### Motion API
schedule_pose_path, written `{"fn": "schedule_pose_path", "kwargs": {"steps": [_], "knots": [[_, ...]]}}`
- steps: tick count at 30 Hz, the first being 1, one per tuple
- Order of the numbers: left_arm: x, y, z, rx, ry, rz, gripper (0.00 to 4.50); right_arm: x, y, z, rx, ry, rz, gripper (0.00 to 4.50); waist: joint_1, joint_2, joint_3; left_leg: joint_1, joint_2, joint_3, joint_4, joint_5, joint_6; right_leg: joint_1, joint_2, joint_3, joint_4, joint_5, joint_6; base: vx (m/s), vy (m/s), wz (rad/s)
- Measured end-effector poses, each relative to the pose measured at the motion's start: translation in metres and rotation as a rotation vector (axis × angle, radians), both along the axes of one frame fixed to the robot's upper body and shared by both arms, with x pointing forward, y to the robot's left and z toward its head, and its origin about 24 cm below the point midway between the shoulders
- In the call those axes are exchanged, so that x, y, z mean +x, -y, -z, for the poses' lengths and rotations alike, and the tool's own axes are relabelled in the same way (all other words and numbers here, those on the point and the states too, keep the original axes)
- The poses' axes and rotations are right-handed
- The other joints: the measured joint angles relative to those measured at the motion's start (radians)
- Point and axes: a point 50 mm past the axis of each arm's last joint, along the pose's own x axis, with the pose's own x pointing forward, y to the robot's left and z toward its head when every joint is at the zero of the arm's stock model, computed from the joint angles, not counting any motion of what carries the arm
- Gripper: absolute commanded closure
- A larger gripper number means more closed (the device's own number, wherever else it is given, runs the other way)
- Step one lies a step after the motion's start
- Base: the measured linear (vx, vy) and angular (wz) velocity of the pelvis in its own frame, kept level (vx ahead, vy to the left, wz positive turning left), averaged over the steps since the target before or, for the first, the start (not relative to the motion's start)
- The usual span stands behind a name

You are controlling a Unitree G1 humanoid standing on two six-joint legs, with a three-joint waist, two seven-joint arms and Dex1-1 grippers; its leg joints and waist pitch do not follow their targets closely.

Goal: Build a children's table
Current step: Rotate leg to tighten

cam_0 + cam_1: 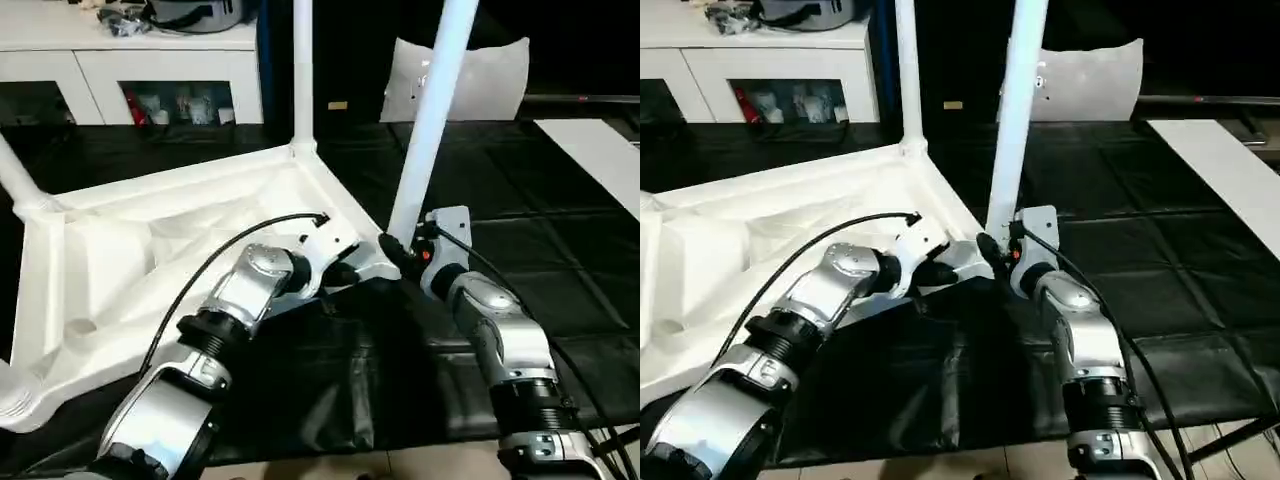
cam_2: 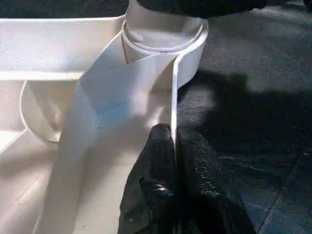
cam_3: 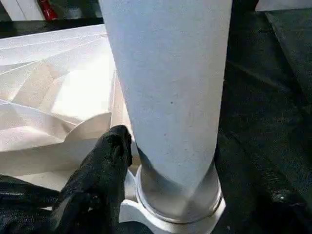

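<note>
The children's table (image 1: 170, 250) lies upside down on the black mat (image 1: 560, 260), its ribbed underside facing up at me. I take its near corner socket (image 2: 163, 41) as my landmark. A white leg (image 1: 432, 110) stands in that socket and leans a little away from the top. A second leg (image 1: 302, 70) rises upright from the socket at the far corner, along the same edge of the top. A third leg (image 1: 18, 180) rises from another far corner, across the top from that one.

My left claw (image 2: 174, 139) sits just beside the landmark socket, on the table's side rim; its black fingers (image 2: 156, 161) are pressed together on the thin upright wall of that rim, one on each side. My right claw (image 1: 398, 253) is at the foot of the leaning leg, on the mat side of the socket. One black finger (image 3: 109, 161) touches the leg just above the socket collar; I cannot tell whether this claw grips the leg or stands spread around it.

Beyond the table stands a white cabinet (image 1: 130, 65) with glass doors.
</note>
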Motion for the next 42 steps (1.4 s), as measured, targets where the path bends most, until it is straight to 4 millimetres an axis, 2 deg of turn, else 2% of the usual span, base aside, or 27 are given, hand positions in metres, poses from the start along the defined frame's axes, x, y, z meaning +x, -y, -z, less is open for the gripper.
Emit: {"fn": "schedule_pose_path", "kwargs": {"steps": [6,8,9,12,17,22,24,26,27,31,32,34,37,40,42], "knots": [[-0.001,-0.009,-0.001,0.026,0.021,0.056,4.5,-0.008,0.007,0.003,0.032,0.031,-0.058,0.91,0.005,-0.001,0.001,0.0,0.001,0.0,-0.003,0.0,0.0,-0.002,0.001,0.0,0.0,-0.001,0.001,0.0,0.0,0.0],[-0.003,-0.01,-0.001,0.034,0.031,0.09,4.5,-0.013,0.016,0.004,0.018,0.043,-0.103,0.81,0.012,-0.002,0.001,0.0,0.0,0.001,-0.002,0.0,0.0,-0.001,0.0,0.0,0.0,-0.001,0.001,0.0,0.0,0.0],[-0.004,-0.013,-0.001,0.037,0.033,0.105,4.5,-0.016,0.019,0.004,0.021,0.046,-0.137,0.59,0.015,-0.002,0.001,0.0,0.0,0.001,-0.002,0.0,0.0,-0.001,0.001,0.0,0.0,0.0,0.001,0.0,0.0,0.0],[-0.006,-0.025,-0.002,0.063,0.047,0.17,4.5,-0.023,0.033,0.002,-0.02,0.065,-0.25,0.42,0.021,-0.003,0.002,0.0,0.001,0.001,-0.002,0.0,-0.001,-0.001,0.0,0.0,0.0,0.0,0.001,0.0,0.0,0.0],[-0.008,-0.041,-0.003,0.093,0.052,0.246,4.5,-0.031,0.05,-0.004,-0.061,0.08,-0.417,0.42,0.023,-0.003,0.002,0.001,0.0,0.001,-0.001,0.0,-0.001,0.0,0.0,0.0,0.0,-0.003,0.006,0.0,0.0,0.0],[-0.017,-0.053,-0.004,0.12,0.039,0.39,4.5,-0.042,0.062,-0.009,-0.098,0.061,-0.638,0.42,0.034,-0.003,0.002,0.001,0.0,0.001,-0.001,0.0,-0.001,0.001,0.0,0.0,0.001,-0.003,0.005,0.0,0.0,0.0],[-0.02,-0.055,-0.004,0.134,0.033,0.447,4.5,-0.045,0.062,-0.008,-0.096,0.046,-0.702,0.68,0.043,-0.003,0.002,0.002,0.001,0.001,-0.001,0.0,-0.001,0.001,0.0,0.0,0.001,-0.001,0.002,0.0,0.0,0.0],[-0.023,-0.056,-0.005,0.147,0.036,0.497,4.5,-0.047,0.06,-0.007,-0.097,0.033,-0.758,0.68,0.049,-0.003,0.002,0.002,0.001,0.001,0.0,0.0,-0.001,0.002,0.0,0.0,0.001,-0.001,0.002,0.0,0.0,0.0],[-0.025,-0.057,-0.005,0.152,0.038,0.525,4.5,-0.047,0.058,-0.006,-0.095,0.028,-0.786,0.93,0.052,-0.003,0.002,0.002,0.001,0.001,0.0,0.0,-0.001,0.002,0.0,0.0,0.001,-0.001,0.002,0.0,0.0,0.0],[-0.031,-0.055,-0.004,0.154,0.025,0.606,4.5,-0.047,0.055,-0.001,-0.09,-0.005,-0.861,1.2,0.064,-0.004,0.001,0.002,0.001,0.001,0.001,0.0,-0.001,0.004,0.0,0.0,0.001,-0.001,0.002,0.0,0.0,0.0],[-0.033,-0.055,-0.004,0.154,0.022,0.624,4.5,-0.048,0.054,0.0,-0.089,-0.009,-0.871,1.45,0.069,-0.004,0.001,0.002,0.001,0.001,0.001,0.0,-0.001,0.004,-0.001,0.0,0.001,-0.001,0.002,0.0,0.0,0.0],[-0.035,-0.053,-0.004,0.154,0.017,0.651,4.5,-0.049,0.051,0.001,-0.083,-0.017,-0.904,1.52,0.077,-0.004,0.001,0.003,0.001,0.001,0.001,0.0,-0.001,0.004,-0.001,0.0,0.001,-0.001,0.002,0.0,0.0,0.0],[-0.036,-0.054,-0.004,0.153,0.006,0.671,4.5,-0.05,0.048,0.001,-0.073,-0.027,-0.954,1.89,0.077,-0.005,0.001,0.003,0.001,0.001,0.001,0.0,-0.001,0.004,-0.001,0.0,0.001,-0.001,0.002,0.0,0.0,0.0],[-0.039,-0.055,-0.004,0.158,0.006,0.699,4.5,-0.052,0.046,0.001,-0.063,-0.035,-0.998,1.96,0.077,-0.005,0.001,0.003,0.001,0.001,0.001,0.0,-0.001,0.004,-0.001,0.0,0.001,-0.001,0.002,0.0,0.0,0.0],[-0.04,-0.055,-0.005,0.16,0.002,0.714,4.5,-0.052,0.043,0.001,-0.061,-0.041,-1.026,2.24,0.077,-0.005,0.001,0.003,0.001,0.001,0.001,0.0,-0.001,0.004,-0.001,0.0,0.001,-0.001,0.002,0.0,0.0,0.0]]}}
